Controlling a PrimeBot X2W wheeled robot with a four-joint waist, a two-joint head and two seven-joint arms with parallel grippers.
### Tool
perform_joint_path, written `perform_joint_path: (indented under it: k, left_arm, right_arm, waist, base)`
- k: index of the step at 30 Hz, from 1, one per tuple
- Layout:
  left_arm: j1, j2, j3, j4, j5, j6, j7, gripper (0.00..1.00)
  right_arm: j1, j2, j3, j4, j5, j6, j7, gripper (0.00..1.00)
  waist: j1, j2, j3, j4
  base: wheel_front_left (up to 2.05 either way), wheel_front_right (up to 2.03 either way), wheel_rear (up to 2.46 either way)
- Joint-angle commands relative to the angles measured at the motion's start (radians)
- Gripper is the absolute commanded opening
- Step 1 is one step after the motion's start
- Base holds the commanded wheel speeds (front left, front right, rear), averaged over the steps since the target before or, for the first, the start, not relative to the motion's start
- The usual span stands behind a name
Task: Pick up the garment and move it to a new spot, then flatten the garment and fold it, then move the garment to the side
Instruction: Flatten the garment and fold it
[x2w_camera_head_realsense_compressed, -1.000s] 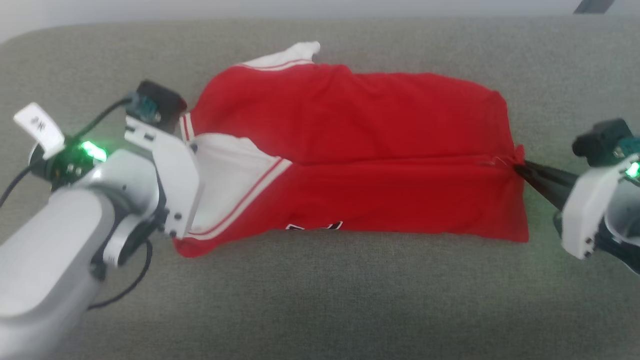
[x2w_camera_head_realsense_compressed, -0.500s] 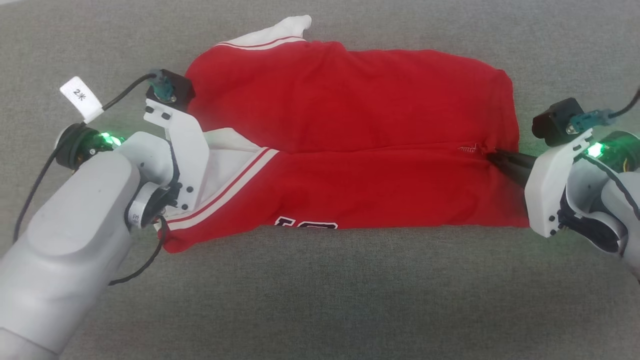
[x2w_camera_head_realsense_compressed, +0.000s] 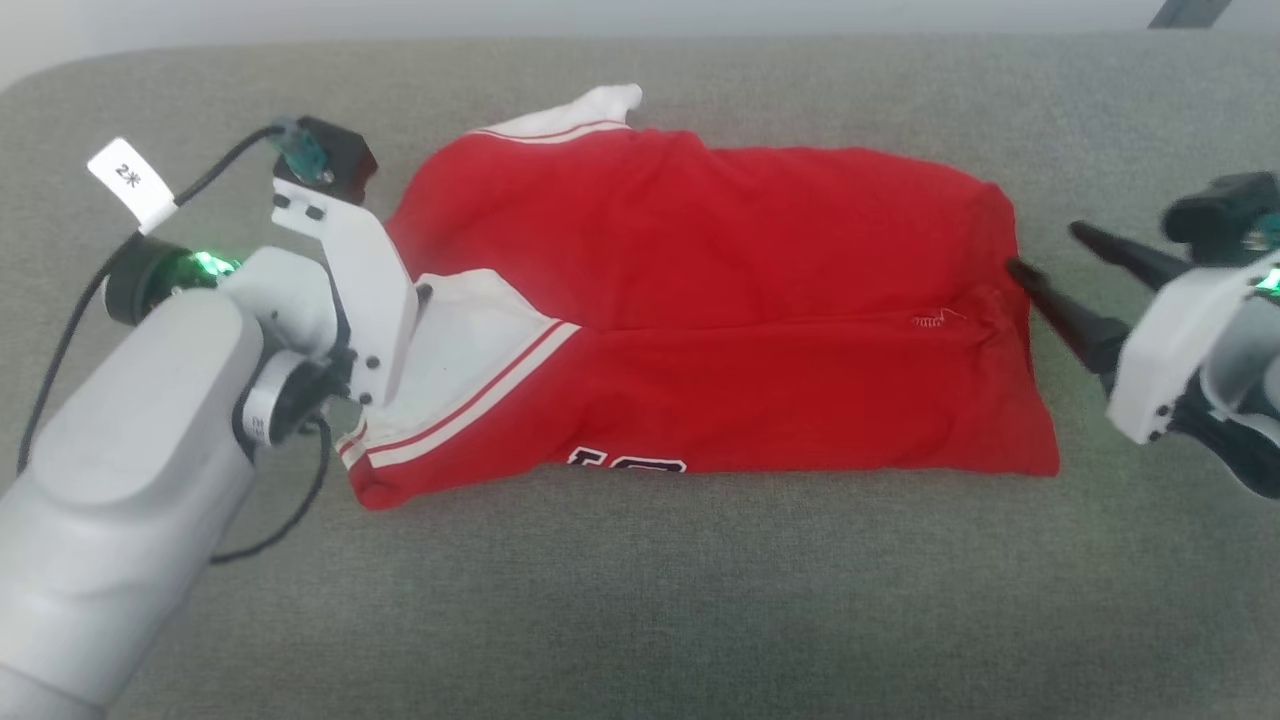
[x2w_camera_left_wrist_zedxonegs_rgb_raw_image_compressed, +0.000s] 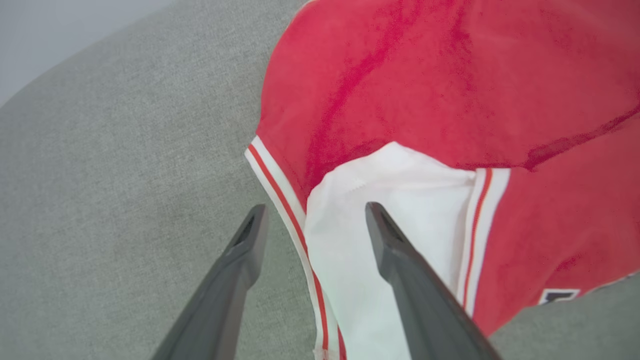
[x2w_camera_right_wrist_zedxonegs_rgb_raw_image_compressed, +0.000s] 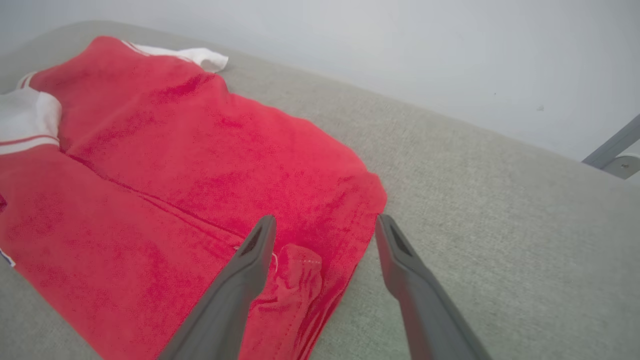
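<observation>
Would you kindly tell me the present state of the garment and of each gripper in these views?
red jersey: folded over lengthwise, lying slack on the grey fabric surface, held by neither gripper.
left gripper: open, its fingers either side of the striped trim at the sleeve end, holding nothing.
right gripper: open, its fingers apart at the jersey's hem end, holding nothing.

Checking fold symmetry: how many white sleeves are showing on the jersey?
2. One white sleeve sticks out at the far edge of the garment; the other lies folded onto the red body at its left end. Nothing suggests a hidden one.
</observation>
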Motion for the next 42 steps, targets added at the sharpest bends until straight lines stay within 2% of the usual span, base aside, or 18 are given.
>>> perform_joint_path:
  k: [1, 5, 9, 13, 17, 20, 24, 28, 34, 36, 42]
  left_arm:
    - [0.033, 0.013, 0.002, -0.032, -0.012, 0.019, 0.021, 1.00]
    - [0.088, 0.046, 0.009, -0.147, -0.037, 0.072, 0.080, 1.00]
    - [0.166, 0.092, 0.008, -0.284, -0.061, 0.143, 0.161, 1.00]
    - [0.240, 0.140, 0.000, -0.414, -0.073, 0.225, 0.239, 1.00]
    - [0.285, 0.175, -0.006, -0.479, -0.061, 0.267, 0.259, 1.00]
    - [0.307, 0.189, -0.002, -0.461, -0.052, 0.285, 0.245, 1.00]
    - [0.327, 0.180, 0.007, -0.400, -0.059, 0.291, 0.207, 1.00]
    - [0.331, 0.160, 0.013, -0.344, -0.065, 0.291, 0.184, 1.00]
    - [0.330, 0.109, 0.011, -0.226, -0.093, 0.280, 0.161, 1.00]
    - [0.328, 0.091, 0.012, -0.198, -0.100, 0.272, 0.150, 0.00]
    - [0.322, 0.071, 0.004, -0.165, -0.109, 0.248, 0.148, 0.00]
  right_arm:
    - [0.024, -0.008, -0.024, 0.003, -0.006, 0.000, -0.047, 1.00]
    - [0.068, -0.023, -0.092, 0.021, -0.041, 0.000, -0.137, 1.00]
    - [0.128, -0.016, -0.201, 0.036, -0.080, 0.000, -0.173, 1.00]
    - [0.196, 0.002, -0.363, 0.032, -0.152, 0.000, -0.180, 1.00]
    - [0.296, 0.046, -0.554, -0.011, -0.255, 0.000, -0.179, 1.00]
    - [0.372, 0.094, -0.689, -0.060, -0.332, 0.000, -0.180, 1.00]
    - [0.473, 0.155, -0.806, -0.128, -0.421, 0.000, -0.180, 1.00]
    - [0.530, 0.192, -0.865, -0.177, -0.467, 0.000, -0.169, 1.00]
    - [0.610, 0.241, -0.947, -0.276, -0.526, 0.000, -0.097, 1.00]
    - [0.630, 0.246, -0.955, -0.310, -0.540, 0.000, -0.063, 1.00]
    - [0.685, 0.242, -0.928, -0.400, -0.506, 0.000, 0.088, 1.00]
  waist:
    - [0.0000, 0.0000, -0.019, 0.009]
    - [0.0000, 0.0000, -0.039, 0.011]
    - [0.0000, 0.0000, -0.050, 0.005]
    - [0.0000, 0.0000, -0.051, -0.006]
    - [0.0000, 0.0000, -0.041, -0.022]
    - [0.0000, 0.0000, -0.029, -0.040]
    - [0.0000, 0.0000, -0.014, -0.064]
    - [0.0000, 0.0000, -0.006, -0.078]
    - [0.0000, 0.0000, 0.002, -0.089]
    - [0.0000, 0.0000, 0.002, -0.090]
    - [0.0000, 0.0000, -0.008, -0.073]
  base:
    - [0.00, 0.00, 0.00]
    - [0.00, 0.00, 0.00]
    - [0.00, 0.00, 0.00]
    - [0.00, 0.00, 0.00]
    - [0.00, 0.00, 0.00]
    - [0.00, 0.00, 0.00]
    - [0.00, 0.00, 0.00]
    - [0.00, 0.00, 0.00]
    - [0.00, 0.00, 0.00]
    - [0.00, 0.00, 0.00]
    - [0.00, 0.00, 0.00]
